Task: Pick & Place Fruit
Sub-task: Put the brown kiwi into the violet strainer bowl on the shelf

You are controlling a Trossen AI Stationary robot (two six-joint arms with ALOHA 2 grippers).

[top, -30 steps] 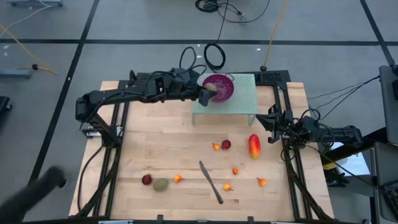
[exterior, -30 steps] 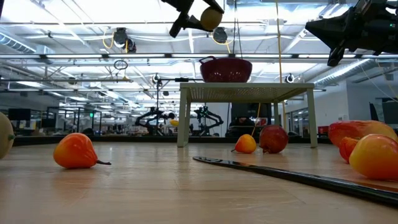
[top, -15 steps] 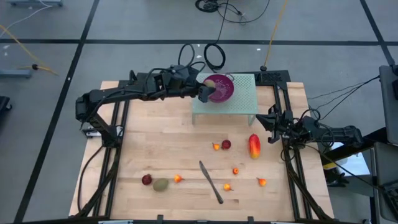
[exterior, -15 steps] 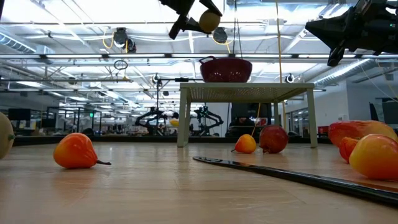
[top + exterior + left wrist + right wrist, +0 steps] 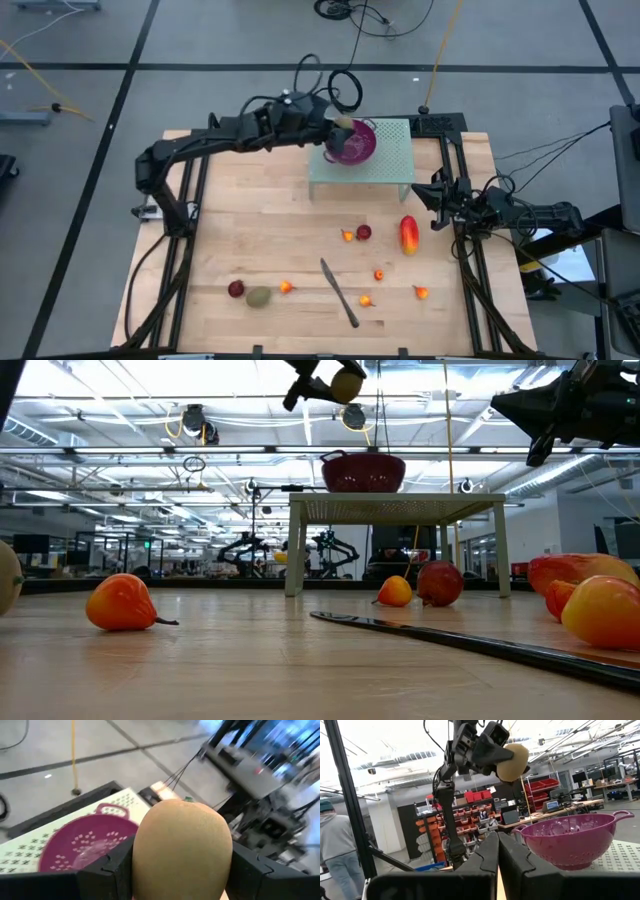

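Observation:
My left gripper [image 5: 338,128] is shut on a brownish-green kiwi [image 5: 182,850], high above the left rim of the purple perforated bowl [image 5: 355,145]. The low view shows that kiwi [image 5: 347,384] well over the bowl [image 5: 363,472]. The bowl stands on a pale green perforated stand [image 5: 390,165] at the table's far edge. My right gripper [image 5: 432,205] waits shut at the table's right edge, touching nothing. A mango [image 5: 408,234], a second kiwi [image 5: 259,296], two dark red fruits [image 5: 364,232] and several tiny orange-red ones [image 5: 379,275] lie on the table. My left gripper pinches the kiwi between its two fingers [image 5: 117,870], one on each side of its middle [image 5: 150,865]. The fingers come from the table's left, roughly level. In the right wrist view the kiwi [image 5: 512,762] sits at their free ends, lifted clear above the bowl.
A long dark-handled knife [image 5: 339,292] lies on the near middle of the wooden table [image 5: 250,230], among the small fruits. The stand's legs [image 5: 295,550] rise from the far part of the table. A person [image 5: 335,845] stands in the room beyond.
My left gripper has carried the kiwi toward the table's far edge and slightly up, from over the bowl's near-left side to over its left rim. It has stayed shut on the kiwi.

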